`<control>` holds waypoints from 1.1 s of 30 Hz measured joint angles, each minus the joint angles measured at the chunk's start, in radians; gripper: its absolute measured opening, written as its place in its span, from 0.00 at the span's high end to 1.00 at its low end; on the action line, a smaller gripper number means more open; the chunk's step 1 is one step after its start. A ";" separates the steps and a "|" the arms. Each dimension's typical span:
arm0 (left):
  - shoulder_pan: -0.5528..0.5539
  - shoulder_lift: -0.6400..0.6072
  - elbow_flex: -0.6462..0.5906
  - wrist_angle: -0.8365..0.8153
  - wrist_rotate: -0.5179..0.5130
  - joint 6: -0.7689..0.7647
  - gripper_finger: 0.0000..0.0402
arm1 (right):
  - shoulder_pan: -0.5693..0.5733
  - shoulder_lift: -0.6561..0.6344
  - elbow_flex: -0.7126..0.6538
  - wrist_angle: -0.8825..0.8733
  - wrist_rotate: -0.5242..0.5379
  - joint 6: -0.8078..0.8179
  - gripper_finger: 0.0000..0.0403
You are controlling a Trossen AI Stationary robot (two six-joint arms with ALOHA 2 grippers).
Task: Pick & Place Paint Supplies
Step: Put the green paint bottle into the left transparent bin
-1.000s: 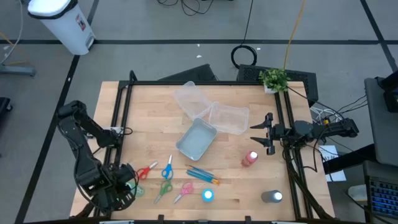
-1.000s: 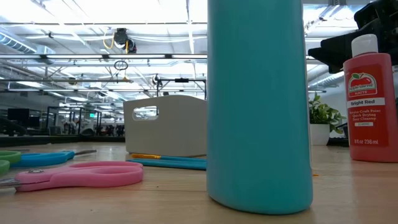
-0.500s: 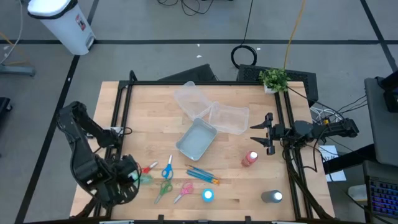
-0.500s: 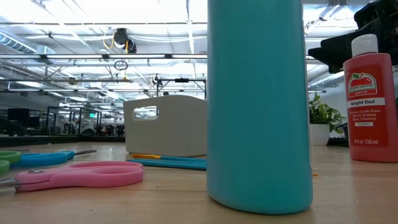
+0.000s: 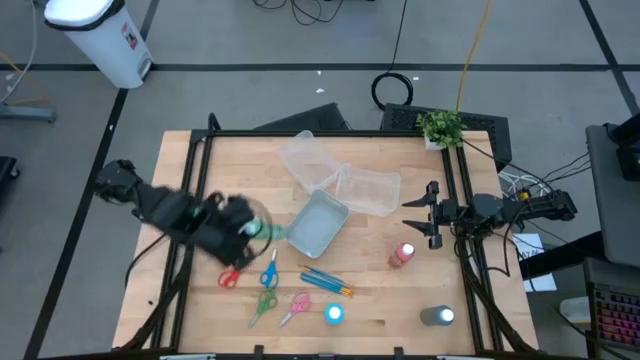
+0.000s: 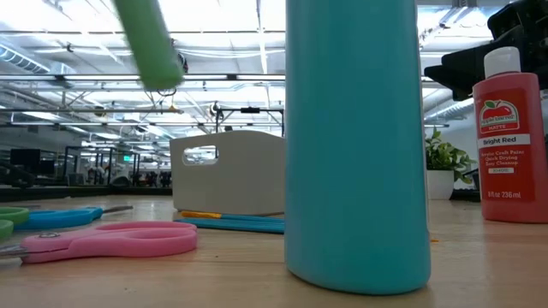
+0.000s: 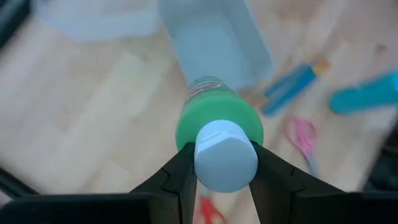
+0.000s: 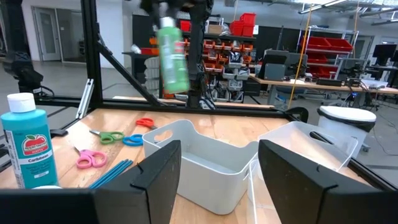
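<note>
The left gripper (image 7: 224, 163) pinches the white cap of a green plastic paint bottle (image 7: 219, 121), one dark finger on each side, and holds it lifted clear of the wooden table (image 5: 240, 180), just left of the pale blue-grey plastic tub (image 5: 316, 222). In the high view the bottle (image 5: 262, 231) hangs steeply down, tilted toward that tub. Near it on the table lie the red-handled scissors (image 5: 230, 277), blue-handled scissors (image 5: 269, 274), green-handled scissors (image 5: 263, 305) and pink-handled scissors (image 5: 297, 305), with thin blue orange-tipped brushes (image 5: 327, 281) to their right. A light blue white-capped bottle (image 5: 334, 313) stands at the near edge. Two clear plastic tubs (image 5: 340, 172) sit farther back. The right gripper (image 5: 420, 215) waits at the right side, fingers spread and empty, beside an upright red white-capped bottle (image 5: 402, 254); a grey bottle (image 5: 438, 317) stands near the right corner.
</note>
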 joint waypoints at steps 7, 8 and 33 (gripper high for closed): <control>0.310 -0.001 0.039 0.051 0.025 0.268 0.70 | 0.000 0.000 0.000 0.000 0.000 0.000 0.48; 0.355 -0.001 0.039 0.072 0.045 0.306 0.70 | 0.000 0.000 0.000 0.000 0.000 0.000 0.48; 1.080 0.242 0.237 0.369 0.496 0.965 0.70 | 0.000 0.000 0.000 0.000 0.000 0.000 0.48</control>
